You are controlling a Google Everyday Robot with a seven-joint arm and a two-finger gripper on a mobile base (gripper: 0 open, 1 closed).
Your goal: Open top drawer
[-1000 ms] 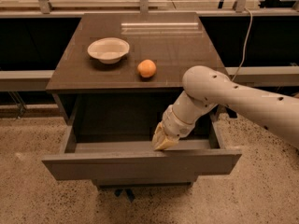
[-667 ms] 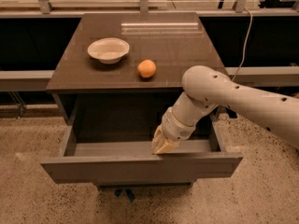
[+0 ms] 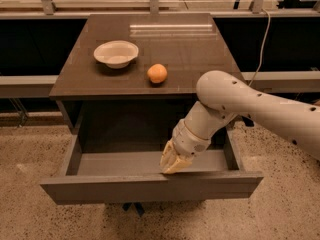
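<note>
The top drawer (image 3: 150, 188) of a dark grey-brown cabinet stands pulled far out toward the camera, its grey inner floor (image 3: 120, 162) bare. Its plain flat front panel runs along the bottom of the view. My gripper (image 3: 173, 165) hangs from the white arm on the right and reaches down into the drawer. Its yellowish fingers rest against the inner side of the front panel, right of centre. The lower drawers are hidden under the open one.
On the cabinet top (image 3: 190, 54) sit a white bowl (image 3: 116, 53) at the left and an orange (image 3: 157, 73) near the front edge. Dark counters and metal rails run behind. A speckled floor (image 3: 30, 214) surrounds the cabinet. A cable hangs at the right.
The drawer has slid slightly further out toward the camera, with the gripper still against the front panel. The bowl and orange have not moved.
</note>
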